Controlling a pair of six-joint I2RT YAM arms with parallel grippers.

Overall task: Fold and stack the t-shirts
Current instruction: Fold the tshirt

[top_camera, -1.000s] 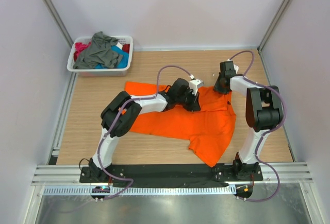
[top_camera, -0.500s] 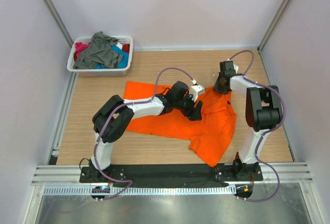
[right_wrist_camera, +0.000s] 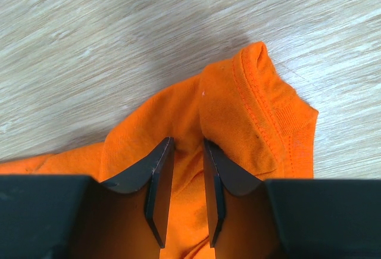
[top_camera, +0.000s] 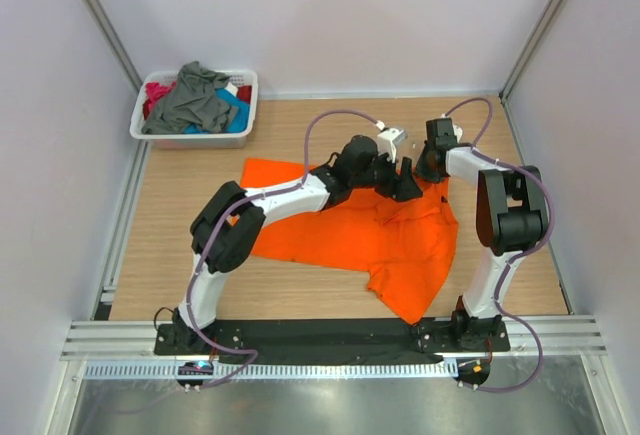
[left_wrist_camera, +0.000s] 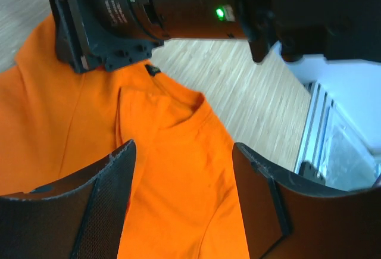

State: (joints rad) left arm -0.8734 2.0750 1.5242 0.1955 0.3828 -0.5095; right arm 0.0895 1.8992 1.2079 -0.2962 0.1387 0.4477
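Observation:
The orange t-shirt (top_camera: pixel 340 230) lies spread and rumpled across the middle of the table, one end trailing toward the near edge. My right gripper (top_camera: pixel 428 169) is at the shirt's far right corner, and the right wrist view shows its jaws (right_wrist_camera: pixel 184 147) shut on a bunched fold of orange fabric (right_wrist_camera: pixel 238 110) beside a stitched hem. My left gripper (top_camera: pixel 405 186) hovers just left of it, open, over the neckline (left_wrist_camera: pixel 172 107); nothing sits between its fingers (left_wrist_camera: pixel 113 193).
A white laundry basket (top_camera: pixel 190 140) stands at the far left corner, holding a dark grey t-shirt (top_camera: pixel 195 98), a teal-blue one (top_camera: pixel 236 112) and a red-pink one (top_camera: pixel 156 95). The right arm's dark wrist housing (left_wrist_camera: pixel 178 9) sits just right of my left gripper. Metal rails run along the table's sides.
My left gripper has opened, let go of the orange fabric and swung right and farther away, up beside the right gripper. The right gripper has kept its hold and place.

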